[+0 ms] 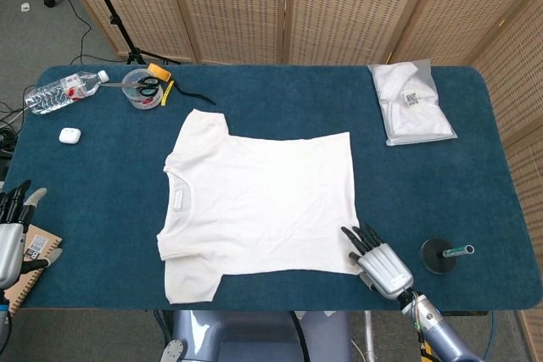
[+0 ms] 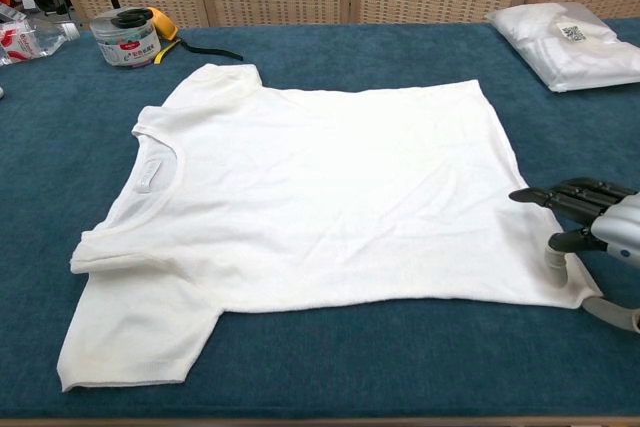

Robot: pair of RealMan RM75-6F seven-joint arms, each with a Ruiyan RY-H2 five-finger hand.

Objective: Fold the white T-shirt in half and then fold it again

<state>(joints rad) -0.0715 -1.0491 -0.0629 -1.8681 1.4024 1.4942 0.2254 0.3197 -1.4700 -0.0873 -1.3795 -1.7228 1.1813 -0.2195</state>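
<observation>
The white T-shirt (image 1: 263, 201) lies spread flat on the blue table, collar to the left and hem to the right; in the chest view the T-shirt (image 2: 320, 207) fills the middle. My right hand (image 1: 379, 264) rests at the shirt's near hem corner, fingers stretched out and apart, holding nothing; the chest view shows this right hand (image 2: 585, 222) at the right edge with its thumb pointing down onto the corner. My left hand (image 1: 10, 231) stays off the table's left edge, fingers spread, far from the shirt.
A bagged white garment (image 1: 411, 103) lies at the far right. A water bottle (image 1: 64, 89), a tub with scissors (image 1: 144, 87) and an earbud case (image 1: 69, 135) sit at the far left. A small black stand (image 1: 441, 254) is beside my right hand. A notebook (image 1: 34, 260) lies near my left hand.
</observation>
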